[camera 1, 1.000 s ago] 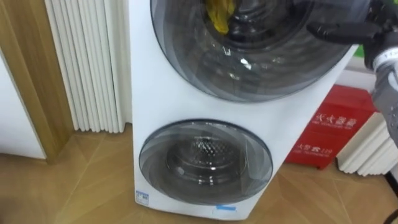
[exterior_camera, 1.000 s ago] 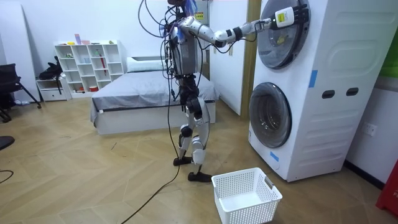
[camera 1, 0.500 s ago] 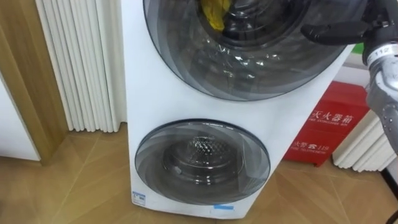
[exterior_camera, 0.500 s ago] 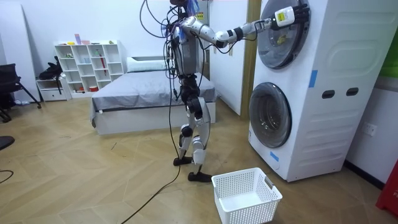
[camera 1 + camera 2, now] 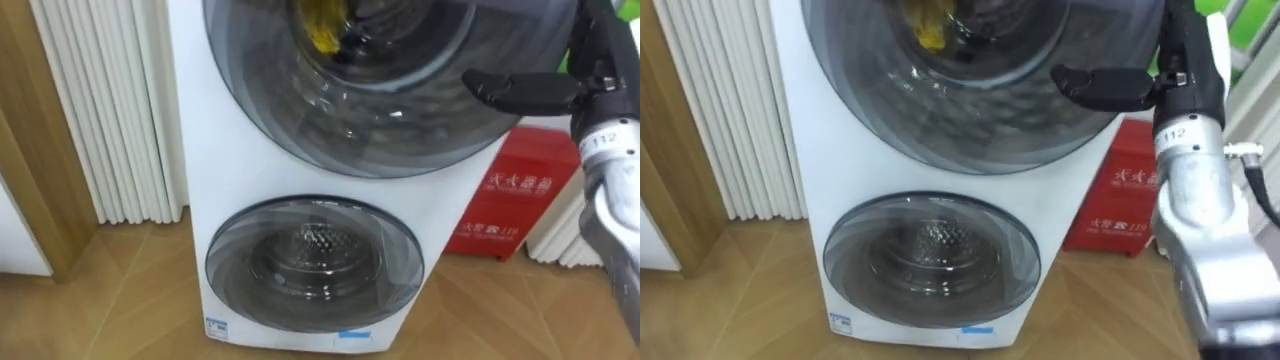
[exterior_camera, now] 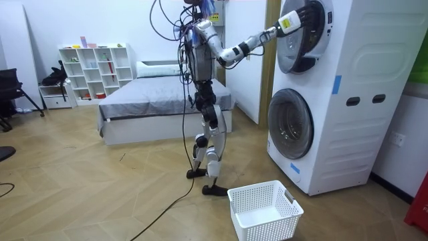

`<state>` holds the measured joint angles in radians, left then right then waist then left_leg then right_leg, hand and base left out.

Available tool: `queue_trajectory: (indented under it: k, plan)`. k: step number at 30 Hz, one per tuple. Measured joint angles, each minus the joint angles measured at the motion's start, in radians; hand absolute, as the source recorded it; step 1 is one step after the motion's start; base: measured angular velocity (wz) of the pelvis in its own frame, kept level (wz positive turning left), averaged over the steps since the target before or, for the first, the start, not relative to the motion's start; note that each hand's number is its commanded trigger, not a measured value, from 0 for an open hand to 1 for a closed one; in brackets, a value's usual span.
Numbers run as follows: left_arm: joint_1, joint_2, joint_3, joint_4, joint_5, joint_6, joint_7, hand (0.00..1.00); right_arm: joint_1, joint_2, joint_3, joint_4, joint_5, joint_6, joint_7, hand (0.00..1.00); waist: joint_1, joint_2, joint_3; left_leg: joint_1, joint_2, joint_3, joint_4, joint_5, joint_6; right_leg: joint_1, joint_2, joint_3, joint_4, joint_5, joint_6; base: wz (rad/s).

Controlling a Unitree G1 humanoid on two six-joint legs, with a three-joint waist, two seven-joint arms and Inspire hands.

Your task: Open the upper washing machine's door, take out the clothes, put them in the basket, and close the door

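The stacked white washing machine (image 6: 348, 100) stands right in front of me. A yellow cloth (image 5: 322, 30) shows through the glass of the upper round door (image 5: 380, 130), inside the drum. My right hand (image 5: 1185, 70) is raised to that door's right rim, reaching across its edge. In the room view the upper door (image 6: 302, 33) stands a little way out from the machine's front, with my right hand (image 6: 287, 23) on it. The lower door (image 5: 315, 265) is closed, and its drum looks bare.
A white laundry basket (image 6: 264, 211) sits on the wood floor near my feet, before the machine. A red box (image 5: 510, 205) stands right of the washer, and a white pleated curtain (image 5: 110, 110) on its left. A bed (image 6: 154, 107) lies behind me.
My right arm has bent and drawn the hand back toward me. The upper door has swung out slightly with it. The eye views have shifted, so the machine sits further left in them.
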<state>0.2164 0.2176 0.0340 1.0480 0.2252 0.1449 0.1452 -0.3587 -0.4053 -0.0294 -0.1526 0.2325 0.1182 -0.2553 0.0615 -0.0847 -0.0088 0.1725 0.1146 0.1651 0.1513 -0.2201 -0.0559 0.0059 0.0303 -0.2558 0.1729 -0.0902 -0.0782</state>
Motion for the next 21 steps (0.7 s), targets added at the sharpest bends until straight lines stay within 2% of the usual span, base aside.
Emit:
queue_trajectory:
  k: [3,4,7,9,10,11,17,21]
  plan:
    - [0.018,0.000,-0.001,0.011,-0.028,-0.022,0.003,0.00,0.063,0.000,-0.002,-0.076,0.048,-0.022,0.031,0.00,-0.017,0.003,0.0023,0.004,0.001,0.000,-0.001,0.000,0.000,0.004,0.001,0.003,0.000,0.000,0.000,-0.01]
    - [0.021,0.000,-0.002,0.011,-0.046,-0.025,0.003,0.00,0.077,0.000,-0.002,-0.103,0.071,-0.023,0.043,0.00,-0.034,0.004,0.0031,0.002,0.001,-0.001,-0.001,-0.001,-0.001,0.002,0.001,0.004,0.000,-0.003,0.003,0.12]
    - [0.029,-0.001,-0.002,0.010,-0.057,-0.039,0.006,0.00,0.127,-0.001,-0.012,-0.156,0.083,-0.045,0.079,0.00,-0.057,0.007,0.0047,-0.007,0.004,-0.002,-0.007,-0.010,-0.012,-0.009,0.005,0.004,0.002,-0.005,0.004,0.07]
    - [0.030,-0.001,-0.001,0.010,-0.057,-0.042,0.010,0.00,0.154,-0.001,-0.023,-0.187,0.079,-0.049,0.097,0.00,-0.062,0.004,0.0030,-0.009,0.004,0.001,-0.008,-0.012,-0.012,-0.015,0.005,0.003,0.010,-0.004,0.003,0.00]
    - [0.031,-0.001,0.000,0.011,-0.057,-0.045,0.017,0.00,0.173,-0.001,-0.031,-0.204,0.076,-0.054,0.111,0.00,-0.062,0.008,0.0051,-0.010,0.004,0.001,-0.008,-0.014,-0.012,-0.017,0.004,0.003,0.015,-0.004,0.003,0.00]
    - [0.031,-0.001,0.002,0.011,-0.056,-0.055,0.023,0.00,0.187,-0.001,-0.035,-0.222,0.076,-0.058,0.123,0.00,-0.063,0.004,0.0025,-0.011,0.006,0.004,-0.009,-0.016,-0.013,-0.017,0.005,0.003,0.015,-0.004,0.003,-0.04]
    - [0.038,-0.003,0.002,0.034,-0.056,-0.099,0.041,0.00,0.219,0.001,-0.036,-0.279,0.058,-0.073,0.162,0.00,-0.081,0.007,0.0015,-0.010,0.010,0.026,-0.006,-0.016,-0.014,-0.020,0.007,0.005,0.013,-0.004,0.001,-0.04]
    - [0.040,-0.005,0.002,0.041,-0.056,-0.103,0.041,0.00,0.236,0.006,-0.050,-0.318,0.040,-0.075,0.195,0.00,-0.085,0.012,0.0001,-0.008,0.009,0.031,-0.005,-0.016,-0.014,-0.020,0.007,0.007,0.013,-0.004,0.001,-0.02]
